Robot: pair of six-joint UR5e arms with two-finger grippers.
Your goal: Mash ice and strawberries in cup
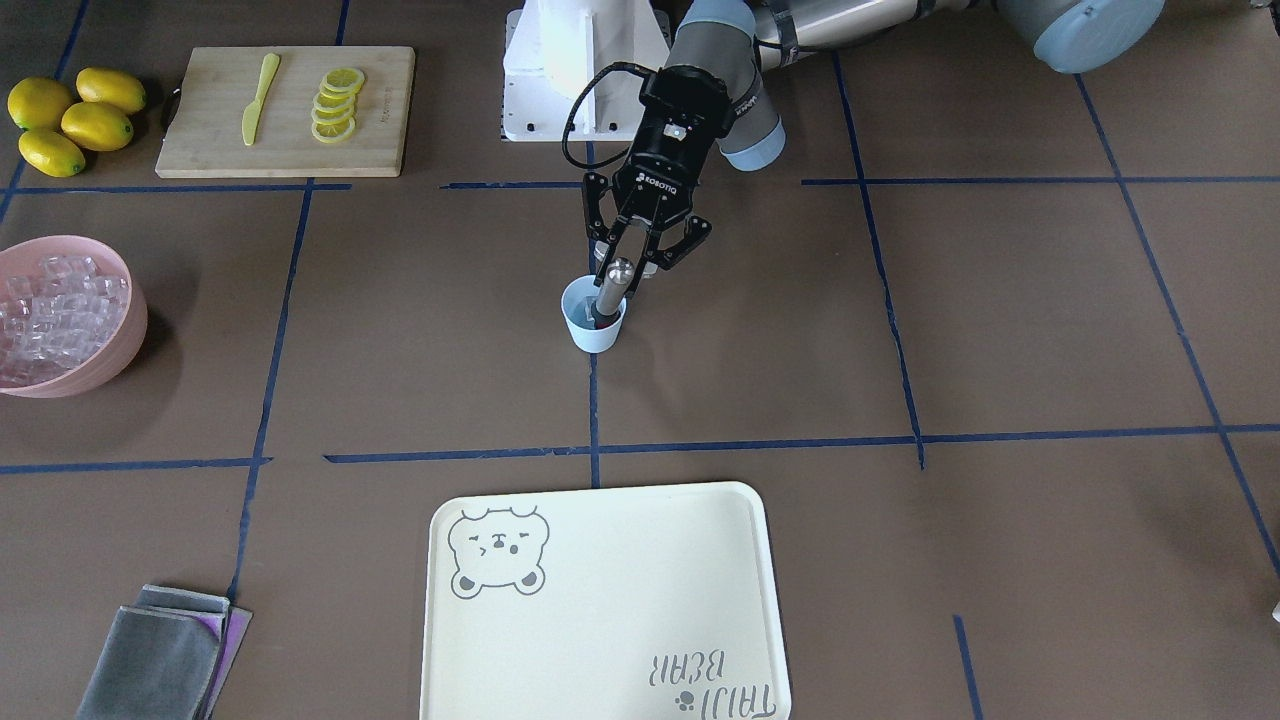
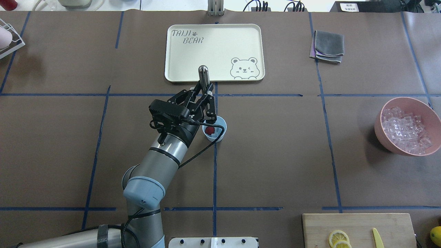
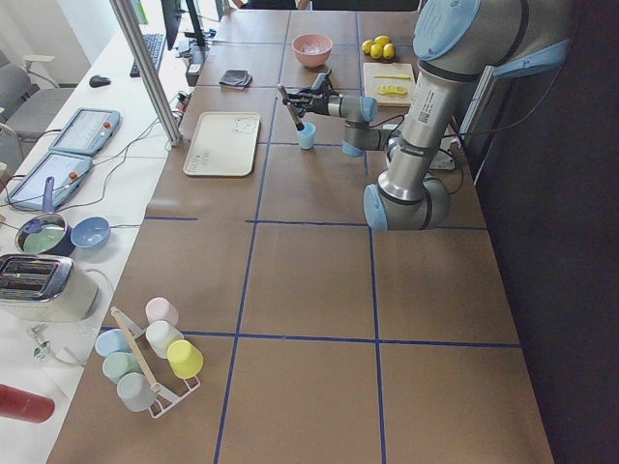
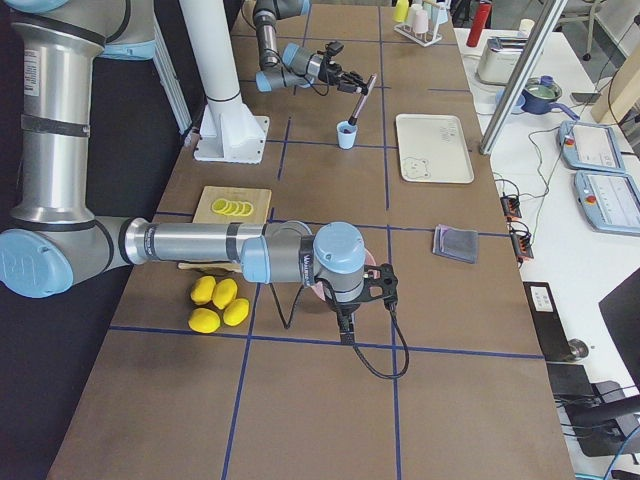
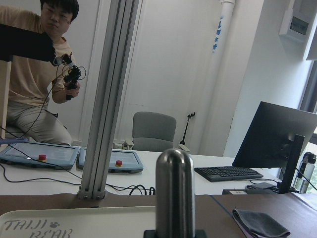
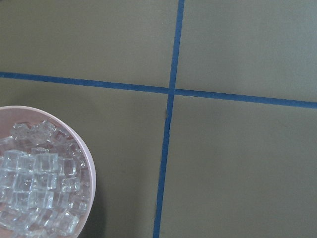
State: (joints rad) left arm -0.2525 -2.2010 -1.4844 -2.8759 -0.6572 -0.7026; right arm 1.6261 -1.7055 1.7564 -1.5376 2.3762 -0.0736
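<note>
Tabletop centre: left pincer [image 1: 625, 262] clamped on tilted muddler [image 1: 613, 285], cup [image 1: 598, 338] directly below, tip inside by strawberry [image 2: 210, 130]

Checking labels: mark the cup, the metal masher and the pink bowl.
cup [image 1: 597, 338], exterior front-facing view, outer wall.
metal masher [image 1: 611, 285], exterior front-facing view, mid shaft.
pink bowl [image 1: 110, 355], exterior front-facing view, outer wall.
</note>
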